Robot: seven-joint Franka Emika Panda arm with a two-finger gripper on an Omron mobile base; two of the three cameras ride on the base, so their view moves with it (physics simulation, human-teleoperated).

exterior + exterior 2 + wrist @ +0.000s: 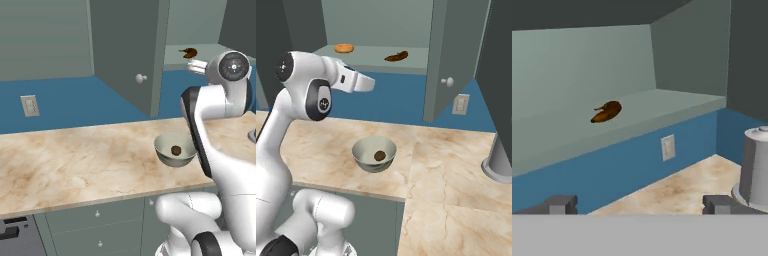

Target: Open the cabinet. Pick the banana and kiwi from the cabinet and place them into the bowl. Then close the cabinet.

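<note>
Gripper [640,204] jaws spread wide, nothing between them; 2 dark fingertips [559,204] sit far apart at the bottom of the hand view. Hand is raised near the cabinet shelf level and looks along the shelf toward the banana [606,112].

Banana lies on the pale shelf [406,55] inside the cabinet [127,50], apart from the gripper, not touched. In the right base view it [396,56] sits mid-shelf, with a round orange item [344,48] further left on the same shelf.

Cabinet doors stand open; 1 door with its white knob [140,78] swings out over the counter [75,160].

Kiwi [379,156] rests in the bottom of the bowl [363,146]. Bowl stands on the marble counter near its front edge, below the arm.

Grey cylindrical container [757,167] stands on the counter to the right. Wall outlet [30,105] on the blue backsplash.
</note>
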